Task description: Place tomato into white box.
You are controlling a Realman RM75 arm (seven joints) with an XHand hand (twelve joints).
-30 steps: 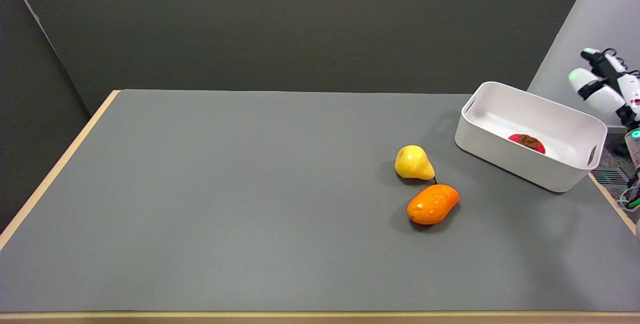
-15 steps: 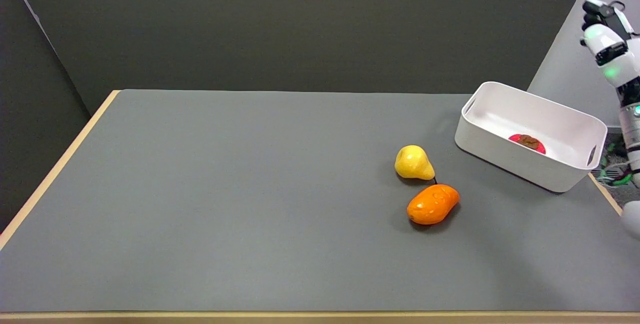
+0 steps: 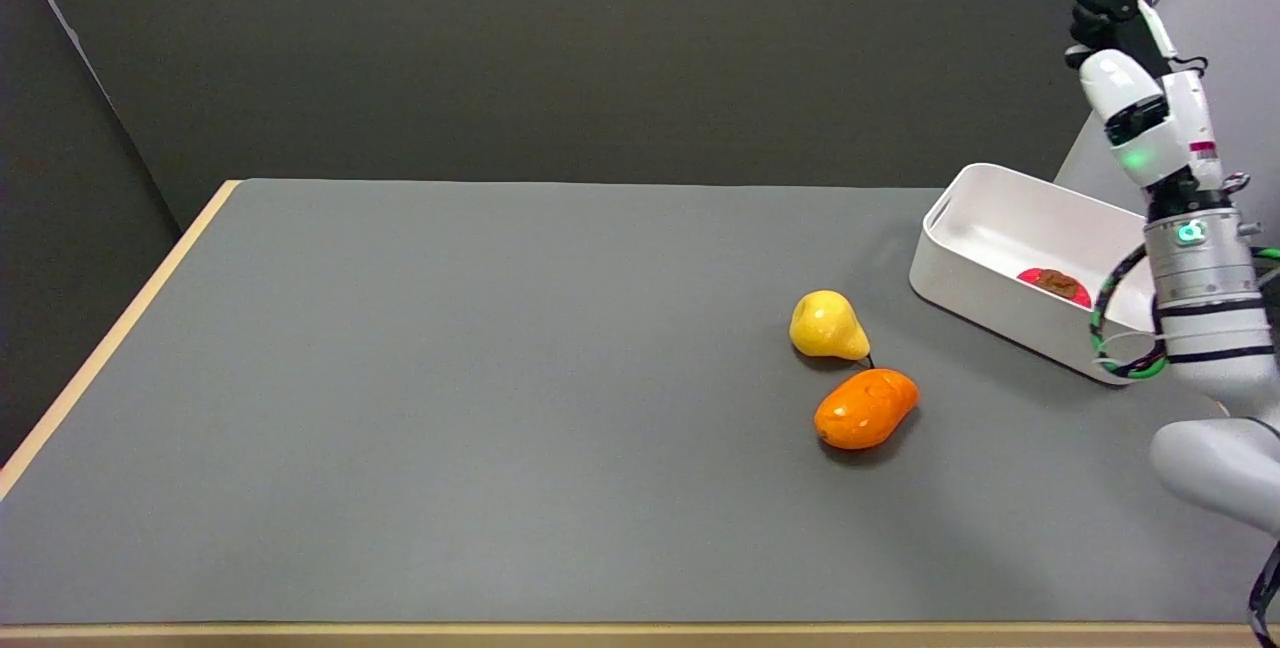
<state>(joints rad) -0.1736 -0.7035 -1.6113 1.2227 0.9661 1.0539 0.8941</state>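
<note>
Your right hand (image 3: 1118, 33) is hanging high in the air above the far right corner of the grey tabletop (image 3: 500, 408), holding nothing. Its fingers (image 3: 1095, 0) are curling inward, though how tightly they are closing you cannot tell from this angle. The small red tomato (image 3: 1055, 285) is lying inside the white rectangular plastic box (image 3: 1000, 303), near its near wall, with its brown stem end facing up; only its top is showing. The box is sitting at the right edge, its long axis running from far left to near right. Left of it, a yellow pear (image 3: 827, 326) is lying just beside an orange mango-shaped fruit (image 3: 865, 408).
</note>
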